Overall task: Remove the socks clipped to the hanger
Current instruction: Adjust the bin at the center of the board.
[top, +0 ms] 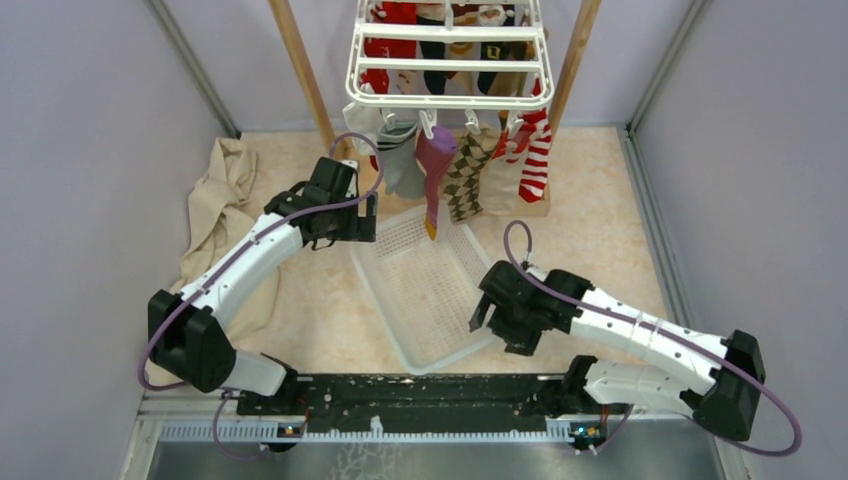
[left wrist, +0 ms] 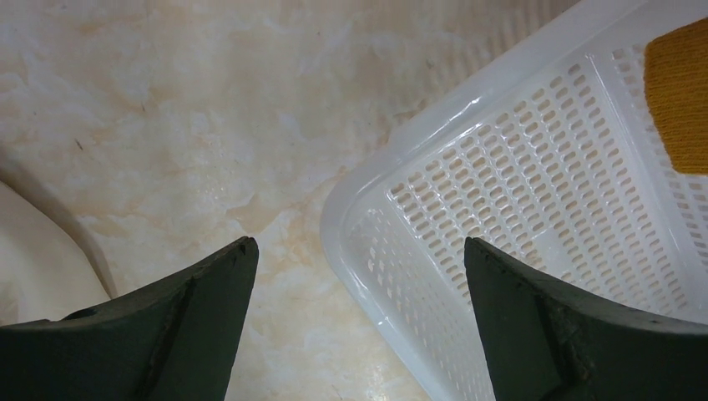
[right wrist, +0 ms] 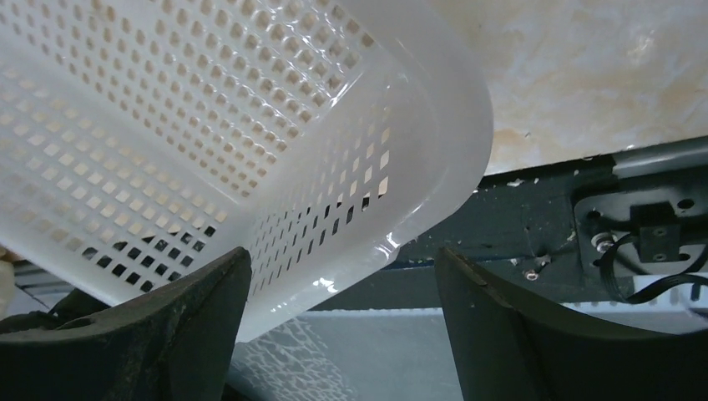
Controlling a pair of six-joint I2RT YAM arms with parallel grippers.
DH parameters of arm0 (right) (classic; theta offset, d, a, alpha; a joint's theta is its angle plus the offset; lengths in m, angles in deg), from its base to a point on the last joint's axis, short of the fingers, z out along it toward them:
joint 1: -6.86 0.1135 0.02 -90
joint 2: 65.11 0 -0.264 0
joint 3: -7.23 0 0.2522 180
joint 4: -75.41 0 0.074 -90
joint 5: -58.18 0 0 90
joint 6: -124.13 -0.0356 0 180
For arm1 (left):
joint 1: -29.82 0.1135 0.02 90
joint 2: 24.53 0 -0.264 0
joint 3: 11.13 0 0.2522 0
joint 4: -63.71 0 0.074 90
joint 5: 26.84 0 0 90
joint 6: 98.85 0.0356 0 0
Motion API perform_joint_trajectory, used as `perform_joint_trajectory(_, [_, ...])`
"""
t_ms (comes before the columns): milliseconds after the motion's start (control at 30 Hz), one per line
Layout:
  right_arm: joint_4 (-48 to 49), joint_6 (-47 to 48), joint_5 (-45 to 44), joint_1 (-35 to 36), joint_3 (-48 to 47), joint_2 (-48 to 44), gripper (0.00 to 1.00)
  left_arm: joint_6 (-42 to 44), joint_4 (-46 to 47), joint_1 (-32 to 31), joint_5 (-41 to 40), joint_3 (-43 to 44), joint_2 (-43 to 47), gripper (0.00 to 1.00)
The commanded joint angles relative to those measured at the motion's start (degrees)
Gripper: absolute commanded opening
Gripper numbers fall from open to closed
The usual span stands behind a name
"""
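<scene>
Top view first: the hanger point(top: 450, 101) hangs at the back of the desk point(top: 600, 230) between the 2 posts of the wooden frame point(top: 300, 60). The socks point(top: 465, 175) are all clipped on: grey, magenta, argyle and red-white striped ones dangle along its front edge, with more red and black ones behind. The magenta one's tip reaches down over the far end of the white basket point(top: 400, 300). Your left fingers point(top: 372, 215) sit just left of that far end, beside the grey sock. Your right fingers point(top: 478, 318) are at the basket's near right edge. A beige cloth point(top: 215, 210) is bunched up on the left.

Left wrist: the left fingers point(left wrist: 192, 317) are spread wide with nothing between them, and the basket's corner point(left wrist: 367, 209) is right below. A mustard knit tip point(left wrist: 680, 100) pokes into the top right corner.

Right wrist: the right fingers point(right wrist: 534, 334) stand apart, not clamped on anything you can see. The basket's rounded corner point(right wrist: 434, 125) sits beyond them, with the black base rail point(right wrist: 534, 217) behind it.
</scene>
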Motion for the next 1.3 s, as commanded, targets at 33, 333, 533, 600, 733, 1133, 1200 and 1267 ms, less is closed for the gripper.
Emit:
perform_joint_trajectory(33, [2.2,-10.8,-0.2,4.0,0.5,5.3,0.81,1.9,2.8,0.8,1.6,0.4,0.1,0.99])
perform_joint_trajectory(333, [7.3,-12.5,-1.6,4.7,0.1,14.6,0.74,3.4,4.6,2.0,4.2,-1.7,1.3,0.99])
perform_joint_trajectory(533, [9.1,-10.7,-2.7,5.2,-1.8,19.6,0.54,3.6,5.1,2.2,4.8,-2.5,1.4,0.99])
perform_joint_trajectory(600, [8.7,-9.7,-3.7,5.3,-2.2,20.8,0.41,3.6,5.2,2.3,4.8,-2.8,1.5,0.99])
perform_joint_trajectory(733, [7.4,-7.6,-5.8,5.4,-1.6,20.8,0.3,3.6,4.6,2.5,4.4,-3.0,2.0,0.99])
perform_joint_trajectory(1133, [14.5,21.2,-8.5,-2.1,3.7,10.8,0.1,2.9,1.0,2.6,3.4,-1.7,4.9,0.99])
perform_joint_trajectory(1200, [15.5,27.1,-7.0,-5.3,4.1,10.2,0.07,2.7,0.5,2.5,3.3,-1.9,5.6,0.99])
perform_joint_trajectory(1267, [15.0,31.7,-6.7,-7.7,3.7,10.4,0.07,2.5,-0.2,2.5,3.6,-2.0,6.1,0.99])
